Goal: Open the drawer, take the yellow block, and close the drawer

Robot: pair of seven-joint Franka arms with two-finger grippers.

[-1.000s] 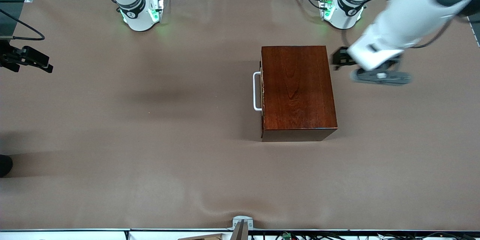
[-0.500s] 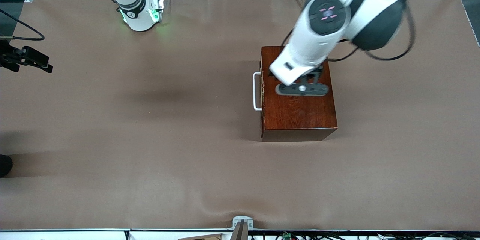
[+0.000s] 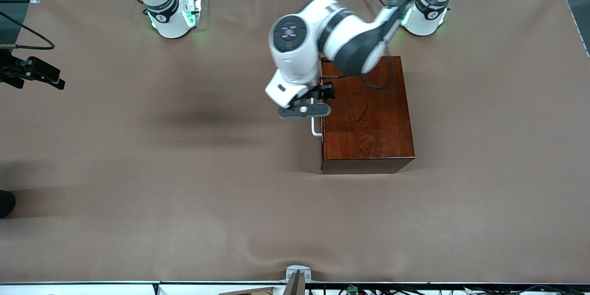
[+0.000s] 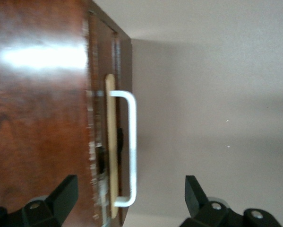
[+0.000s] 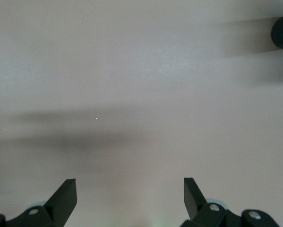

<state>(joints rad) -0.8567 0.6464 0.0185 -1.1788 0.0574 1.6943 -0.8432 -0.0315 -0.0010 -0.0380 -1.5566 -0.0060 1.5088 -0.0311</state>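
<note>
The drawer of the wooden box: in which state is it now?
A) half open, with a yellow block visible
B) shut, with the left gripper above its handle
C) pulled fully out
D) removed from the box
B: the drawer sits flush in the box, and the open left gripper hangs over its white handle.

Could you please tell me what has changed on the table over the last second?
The left gripper swept from beside the wooden box, across its top, to above the white handle, fingers open either side of it. Nothing was gripped or released. The drawer remains shut and the box has not shifted. The right gripper waits open over bare table.
</note>
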